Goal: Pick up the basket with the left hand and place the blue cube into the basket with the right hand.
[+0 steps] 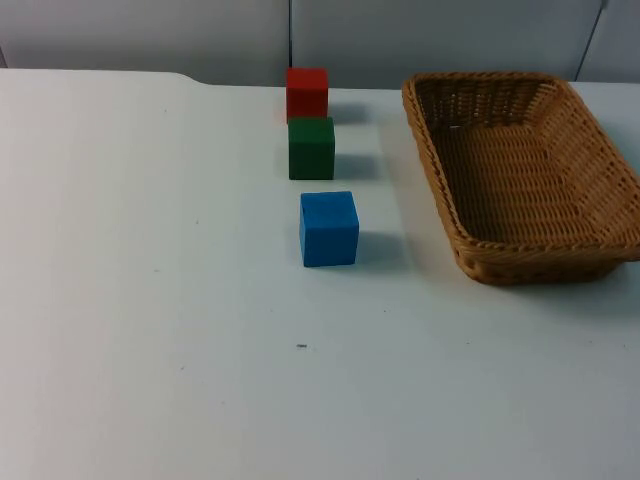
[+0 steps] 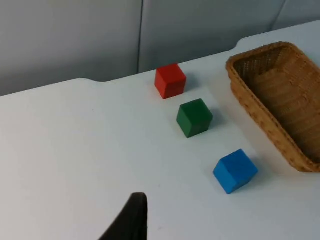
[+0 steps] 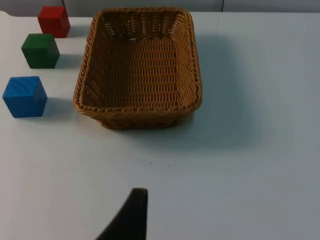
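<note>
Cubes: three, one each of red, green and blue, in a loose row running from the wall toward the near edge of the worktop (image 1: 150, 300).
Red cube (image 1: 307, 93): farthest back, close to the grey wall (image 1: 150, 30).
Green cube (image 1: 311, 148): just in front of the red one, close to it; whether they touch I cannot tell.
Blue cube (image 1: 328, 228): nearest of the three, a small gap apart from the green one, flat on the worktop.
Basket (image 1: 520, 170): one, woven, tan, rectangular, upright on the worktop with nothing in it; it sits to the right of the cube row, apart from all three cubes.
Blue cube to basket: near, with bare worktop between them; the cube lies level with the basket's near end.
Left pincer (image 2: 131, 220): one dark fingertip shows in its wrist view, above bare worktop, well short of the blue cube and basket; spread or pressed together, I cannot tell.
Right pincer (image 3: 131, 215): one dark fingertip shows in its wrist view, above bare worktop on the near side of the basket, apart from it; its state I cannot tell either.
</note>
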Tool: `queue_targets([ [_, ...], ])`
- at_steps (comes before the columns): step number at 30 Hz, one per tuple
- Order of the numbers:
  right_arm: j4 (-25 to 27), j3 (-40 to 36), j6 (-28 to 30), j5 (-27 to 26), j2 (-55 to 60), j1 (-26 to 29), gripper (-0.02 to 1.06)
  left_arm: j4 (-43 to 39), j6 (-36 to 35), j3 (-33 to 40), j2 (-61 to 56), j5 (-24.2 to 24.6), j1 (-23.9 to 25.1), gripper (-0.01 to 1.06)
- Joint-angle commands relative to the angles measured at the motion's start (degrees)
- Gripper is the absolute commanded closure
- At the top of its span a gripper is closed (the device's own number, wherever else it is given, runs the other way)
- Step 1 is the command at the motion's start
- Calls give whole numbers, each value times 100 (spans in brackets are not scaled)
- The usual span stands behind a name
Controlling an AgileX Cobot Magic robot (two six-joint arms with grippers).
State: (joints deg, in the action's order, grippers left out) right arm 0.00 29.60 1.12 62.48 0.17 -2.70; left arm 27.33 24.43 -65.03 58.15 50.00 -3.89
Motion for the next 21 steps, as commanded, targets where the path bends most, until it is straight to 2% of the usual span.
queue_targets([
  [1,0,-35,-15,-65,-17,27,0,723,454,-350,583,-72,-25,0],
  [8,0,-35,-15,-65,-17,27,0,1342,821,-711,1447,-85,-148,0],
  [21,0,-35,-75,-65,-17,27,0,1358,799,-1432,3219,-694,-1263,0],
])
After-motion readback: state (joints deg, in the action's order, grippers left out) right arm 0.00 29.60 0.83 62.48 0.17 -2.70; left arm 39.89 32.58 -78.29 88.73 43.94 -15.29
